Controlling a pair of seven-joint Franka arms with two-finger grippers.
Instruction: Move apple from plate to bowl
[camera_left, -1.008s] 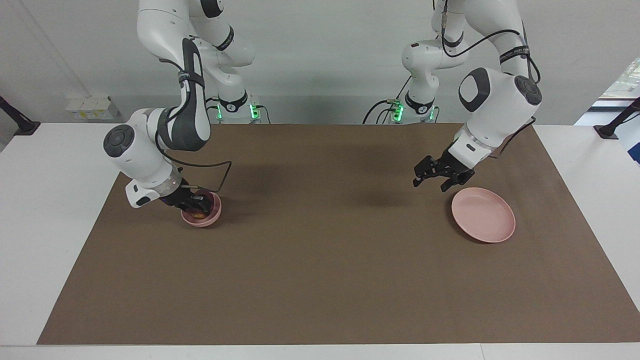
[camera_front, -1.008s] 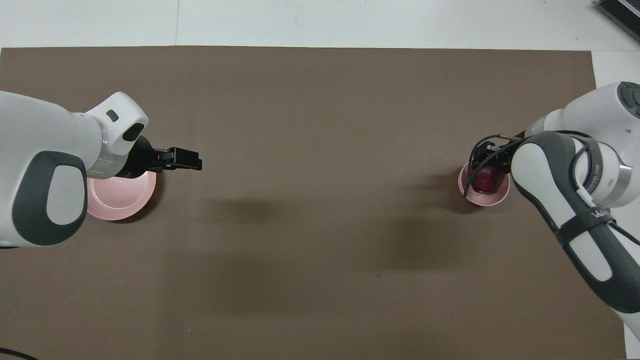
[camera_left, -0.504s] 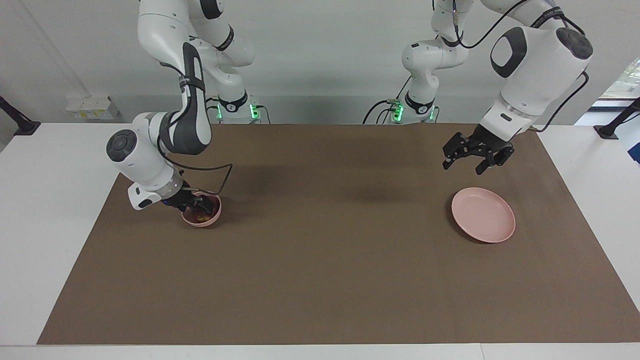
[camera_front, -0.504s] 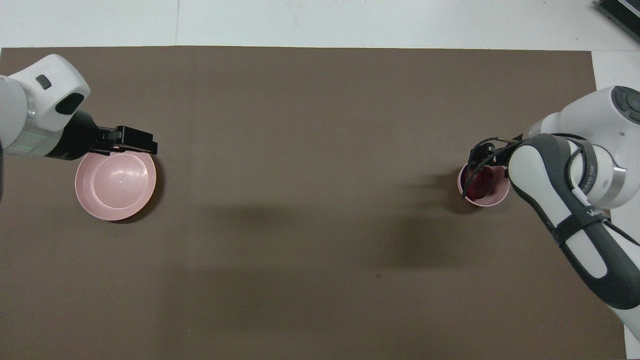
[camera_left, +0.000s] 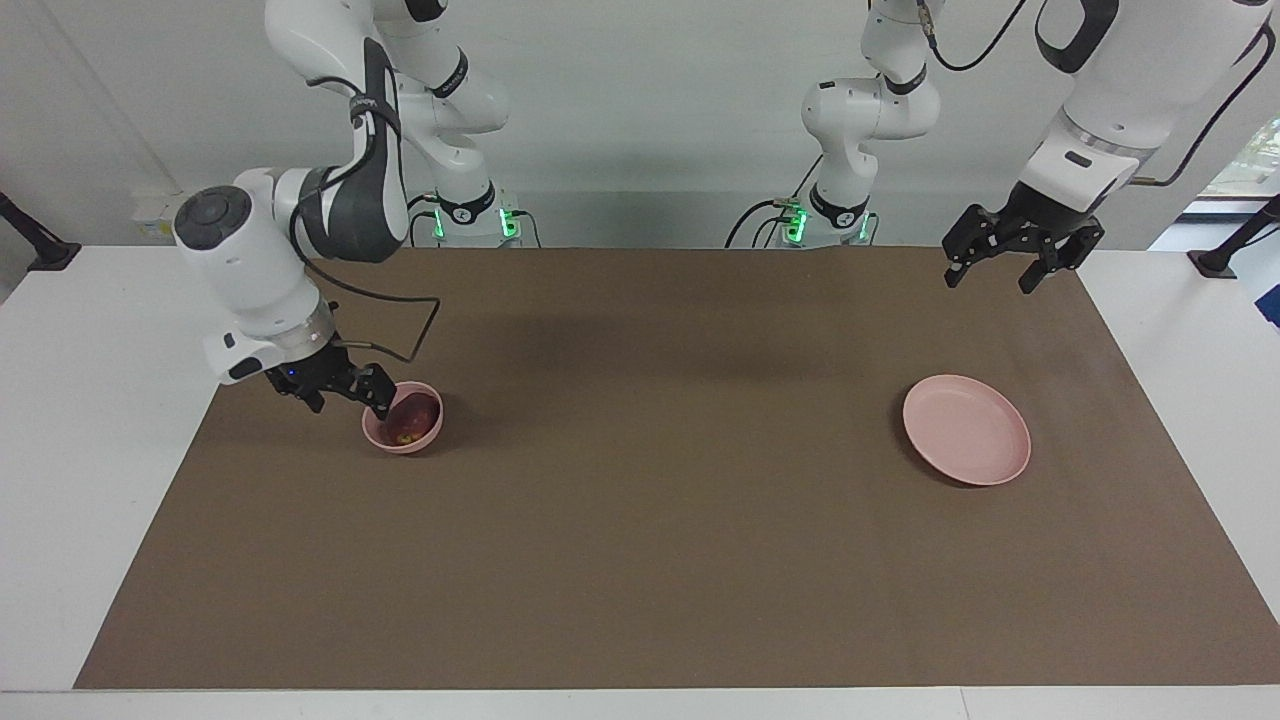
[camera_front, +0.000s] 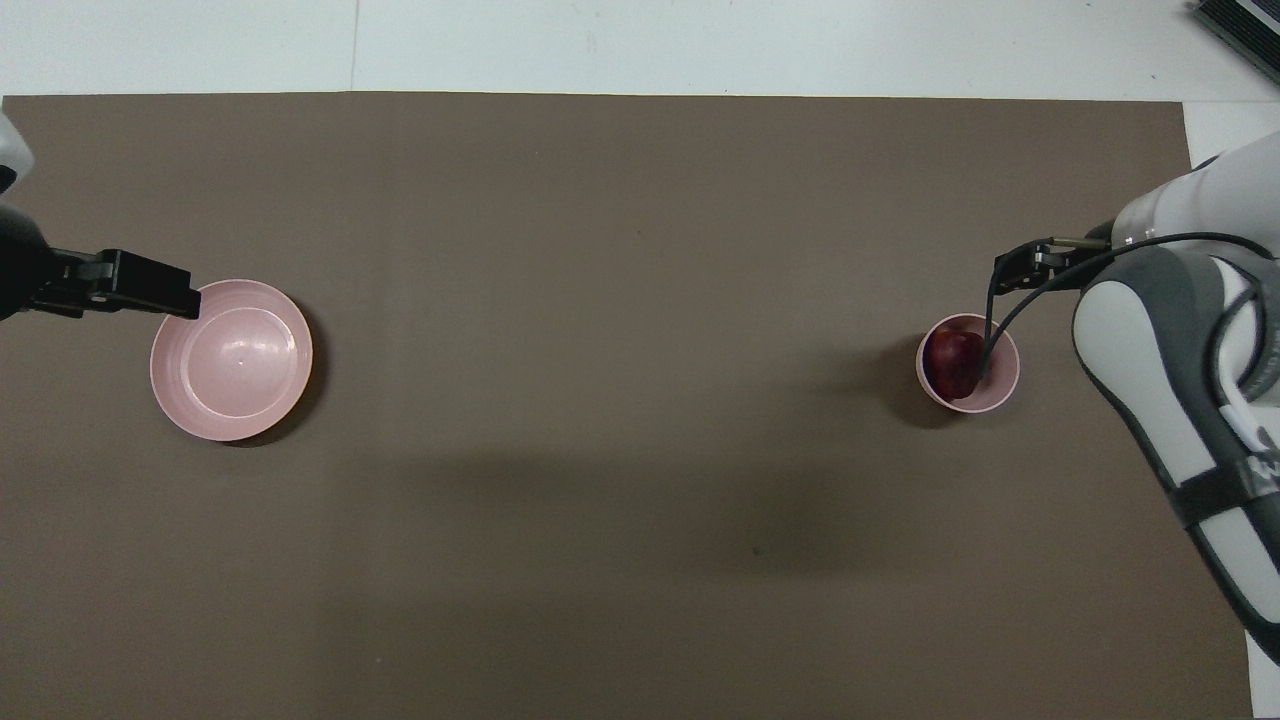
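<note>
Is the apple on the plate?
No, the apple lies in the bowl; the plate holds nothing.

Dark red apple (camera_left: 409, 416) lying in small deep pink bowl (camera_left: 385, 437) — right arm's end of counter; flat pink plate (camera_left: 966, 429) bare, well apart.

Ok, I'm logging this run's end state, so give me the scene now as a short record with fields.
apple: in the bowl, free of both grippers
bowl: on the brown mat, toward the right arm's end of the table
plate: bare, on the mat toward the left arm's end
right gripper: open, raised beside the bowl
left gripper: open, raised high over the mat's edge, holding nothing
task state: apple sits in the bowl
</note>
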